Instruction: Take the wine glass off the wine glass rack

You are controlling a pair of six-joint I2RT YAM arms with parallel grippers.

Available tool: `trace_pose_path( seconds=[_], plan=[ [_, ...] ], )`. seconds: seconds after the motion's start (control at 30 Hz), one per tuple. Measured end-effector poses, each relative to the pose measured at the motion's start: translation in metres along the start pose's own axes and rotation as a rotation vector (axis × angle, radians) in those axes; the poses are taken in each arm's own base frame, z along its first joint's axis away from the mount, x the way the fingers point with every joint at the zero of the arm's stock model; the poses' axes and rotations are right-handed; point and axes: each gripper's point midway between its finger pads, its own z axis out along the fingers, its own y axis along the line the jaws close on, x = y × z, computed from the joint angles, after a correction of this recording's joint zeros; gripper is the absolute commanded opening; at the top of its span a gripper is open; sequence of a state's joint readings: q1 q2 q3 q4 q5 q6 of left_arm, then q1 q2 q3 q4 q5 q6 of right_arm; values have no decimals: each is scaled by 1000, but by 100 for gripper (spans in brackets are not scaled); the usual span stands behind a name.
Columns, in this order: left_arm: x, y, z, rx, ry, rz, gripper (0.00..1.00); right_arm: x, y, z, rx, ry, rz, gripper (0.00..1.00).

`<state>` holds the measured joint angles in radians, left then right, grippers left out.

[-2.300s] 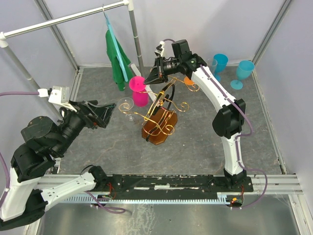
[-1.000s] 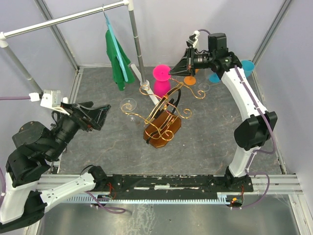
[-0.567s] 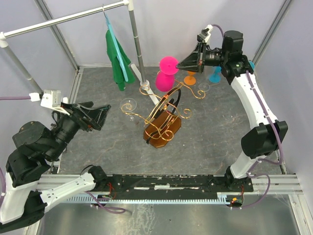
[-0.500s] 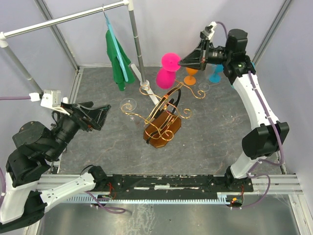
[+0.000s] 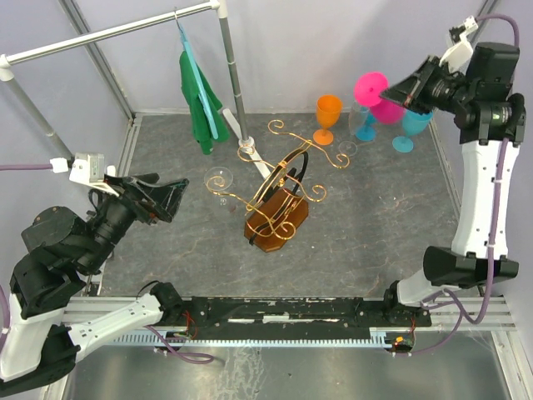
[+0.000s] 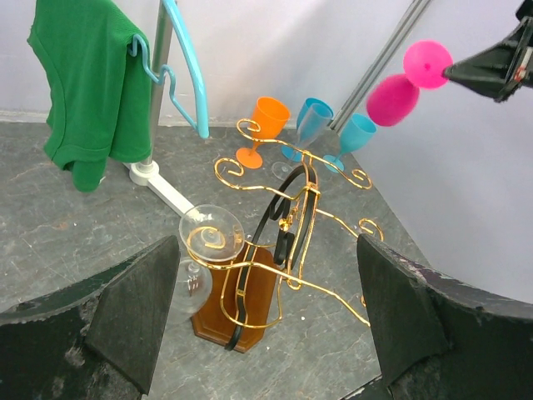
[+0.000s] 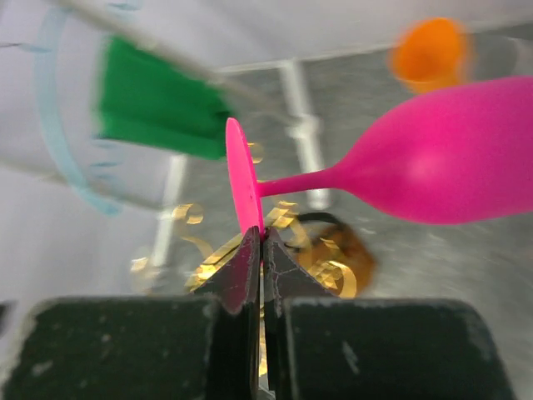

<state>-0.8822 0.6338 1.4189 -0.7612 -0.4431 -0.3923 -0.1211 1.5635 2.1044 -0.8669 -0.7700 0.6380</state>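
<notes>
The gold curly-wire wine glass rack point(image 5: 281, 179) stands mid-table on its amber-brown base point(image 5: 271, 223); it also shows in the left wrist view point(image 6: 287, 218). My right gripper point(image 5: 408, 87) is shut on the foot rim of a pink wine glass point(image 5: 376, 90) and holds it high at the back right, clear of the rack. The right wrist view shows the gripper point(image 7: 263, 242) pinching the pink foot, the bowl point(image 7: 445, 173) lying sideways. A clear wine glass point(image 5: 218, 178) hangs on the rack's left arm. My left gripper point(image 5: 171, 197) is open, left of the rack.
An orange glass point(image 5: 327, 117), two blue glasses point(image 5: 409, 128) and a small clear glass point(image 5: 346, 149) stand at the back right. A green shirt point(image 5: 201, 102) on a teal hanger hangs from the grey clothes rail point(image 5: 108, 32) at the back left. Walls enclose the table.
My right gripper has lifted the pink glass off the rack's back arm and carried it up and right to the back corner. The left arm drew back a little, then stayed still.
</notes>
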Motion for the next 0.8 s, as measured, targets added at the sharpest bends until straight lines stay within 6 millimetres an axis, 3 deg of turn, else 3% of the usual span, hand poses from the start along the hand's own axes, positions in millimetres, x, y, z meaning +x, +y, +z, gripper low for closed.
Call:
trace_pose_path(
  seconds=[0.07, 0.17, 0.3, 0.4, 0.57, 0.8],
  plan=[
    [0, 0, 0, 0, 0, 0, 93, 3, -29, -12, 188, -34, -67, 1],
    [1, 0, 0, 0, 1, 0, 93, 19, -92, -37, 520, -32, -133, 1],
    [3, 0, 2, -1, 6, 3, 93, 58, -183, -68, 908, 95, -161, 1],
    [5, -2, 5, 1, 14, 6, 94, 80, -235, -81, 1135, 208, -197, 1],
    [7, -5, 11, 3, 18, 9, 94, 98, -283, -93, 1409, 309, -305, 1],
    [10, -9, 16, 17, 28, 17, 95, 101, -324, -92, 1755, 368, -481, 1]
  ],
)
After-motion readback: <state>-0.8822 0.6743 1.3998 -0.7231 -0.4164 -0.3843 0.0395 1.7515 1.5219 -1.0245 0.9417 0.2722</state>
